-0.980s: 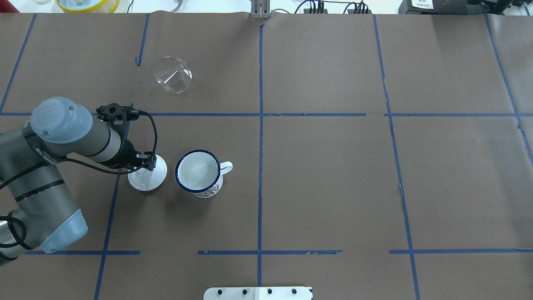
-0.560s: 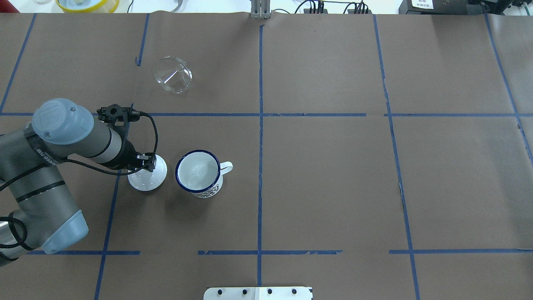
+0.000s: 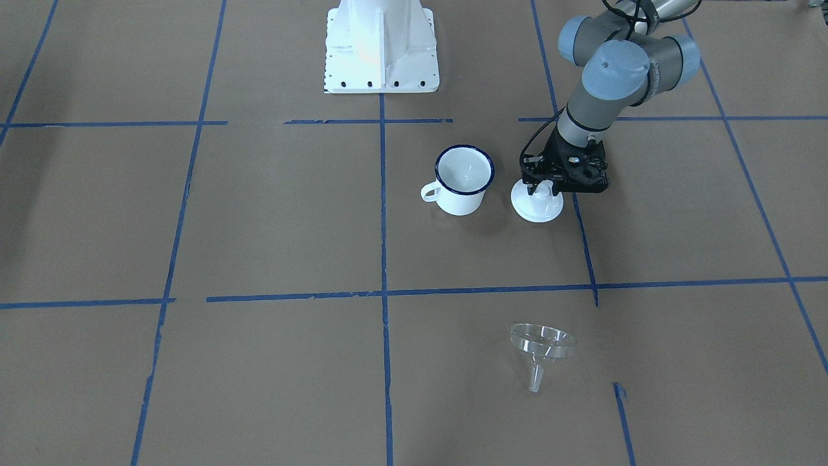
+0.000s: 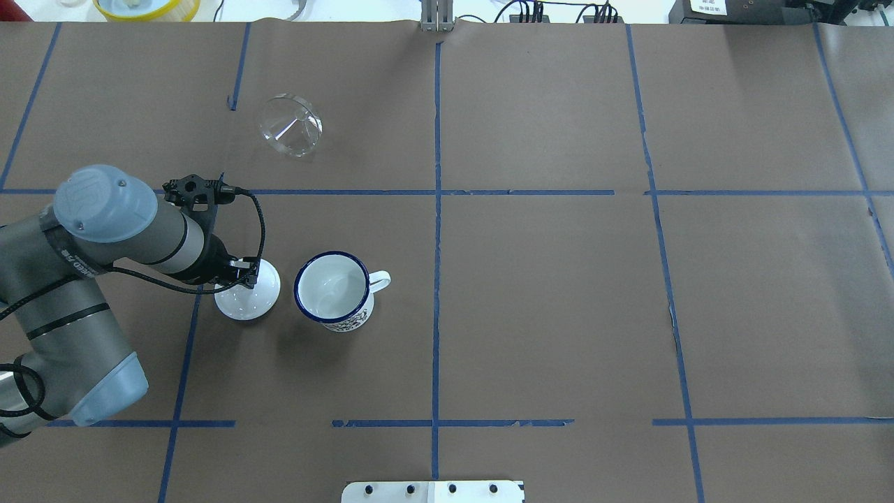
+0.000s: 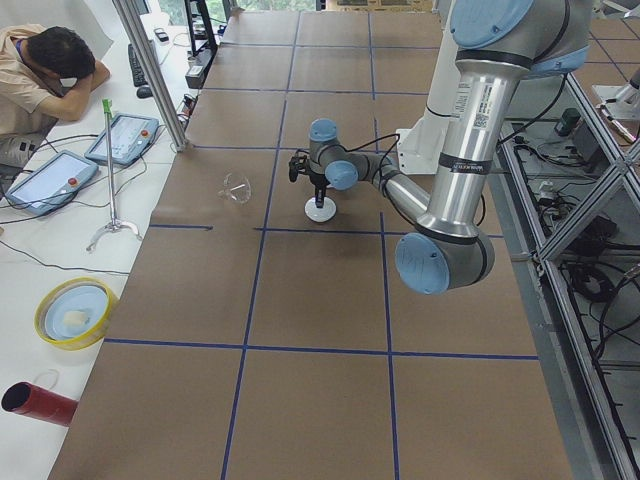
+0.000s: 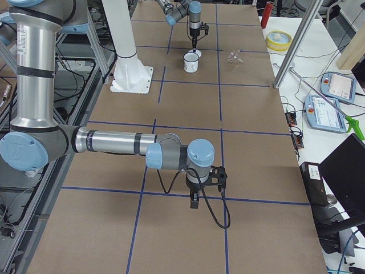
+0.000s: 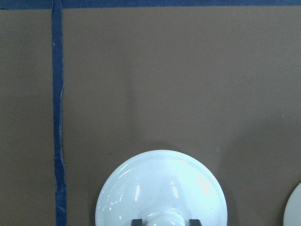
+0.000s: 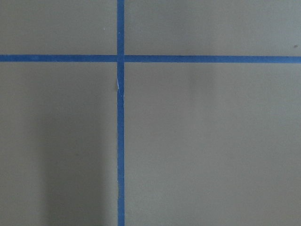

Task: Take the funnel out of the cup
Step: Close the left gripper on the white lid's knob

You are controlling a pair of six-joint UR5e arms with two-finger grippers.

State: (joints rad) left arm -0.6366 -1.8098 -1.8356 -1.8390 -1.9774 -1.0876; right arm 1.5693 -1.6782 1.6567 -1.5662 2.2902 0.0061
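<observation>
The clear funnel [image 4: 291,126] lies on its side on the brown table, far from the cup, and also shows in the front view [image 3: 542,346]. The white cup with a blue rim [image 4: 332,290] stands upright and empty [image 3: 464,178]. My left gripper [image 3: 542,188] points down over a white domed lid [image 4: 248,299] just beside the cup. In the left wrist view, its fingertips [image 7: 136,221] sit close on both sides of the lid's knob [image 7: 163,217]. My right gripper [image 6: 194,200] hangs over bare table far from these; I cannot tell whether it is open or shut.
Blue tape lines [image 4: 436,192] grid the brown paper. The robot's white base [image 3: 380,45] stands behind the cup. A person sits at a side desk [image 5: 45,70] past the table's end. A yellow bowl [image 6: 278,40] rests on the side bench.
My left wrist has stayed still over the lid. The lid, cup and funnel have not moved.
</observation>
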